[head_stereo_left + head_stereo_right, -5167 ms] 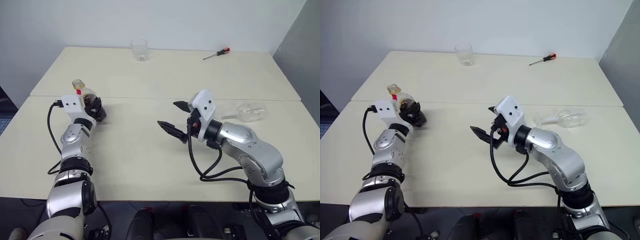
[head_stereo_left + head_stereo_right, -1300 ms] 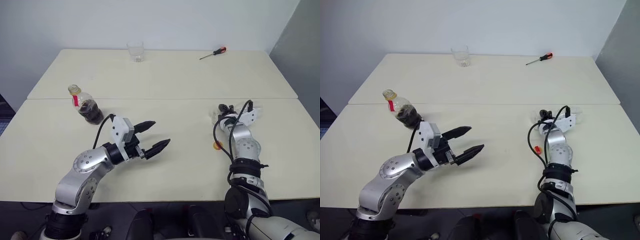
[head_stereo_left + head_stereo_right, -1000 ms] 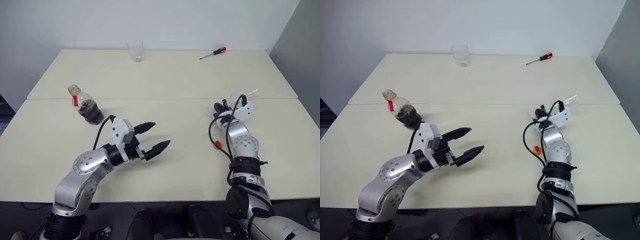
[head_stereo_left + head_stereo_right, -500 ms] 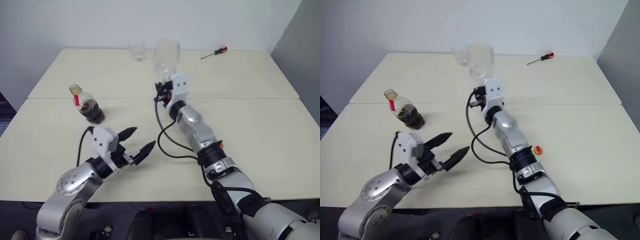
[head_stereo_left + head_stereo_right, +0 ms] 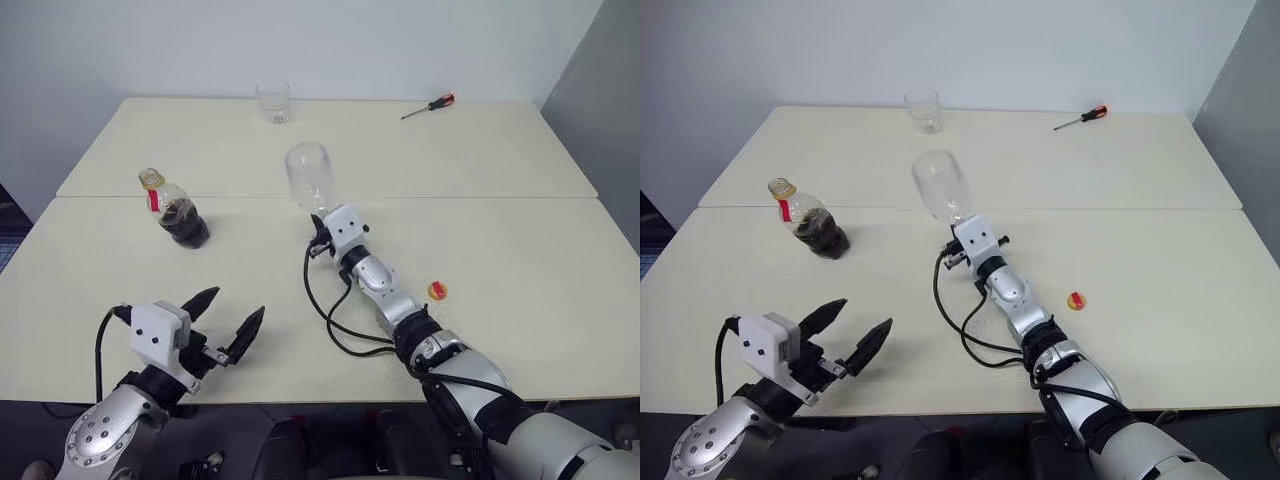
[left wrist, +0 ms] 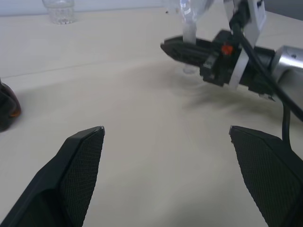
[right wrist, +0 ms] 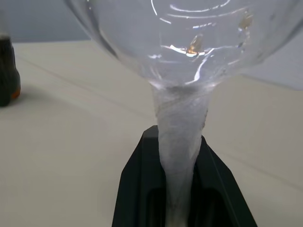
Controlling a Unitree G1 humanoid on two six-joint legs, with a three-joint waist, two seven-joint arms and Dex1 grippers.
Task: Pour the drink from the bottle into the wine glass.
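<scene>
Right gripper [image 7: 182,189] clamping upright wine glass [image 5: 308,176] stem, left gripper [image 5: 228,322] spread

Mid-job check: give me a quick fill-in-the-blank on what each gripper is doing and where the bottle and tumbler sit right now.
1. The right gripper is shut on the ____ of the wine glass.
2. The left gripper is open and holds ____.
3. The bottle stands on the table with ____ liquid in its lower part.
4. The tumbler stands at the table's ____ edge.

Missing words: stem; nothing; dark; far
</scene>
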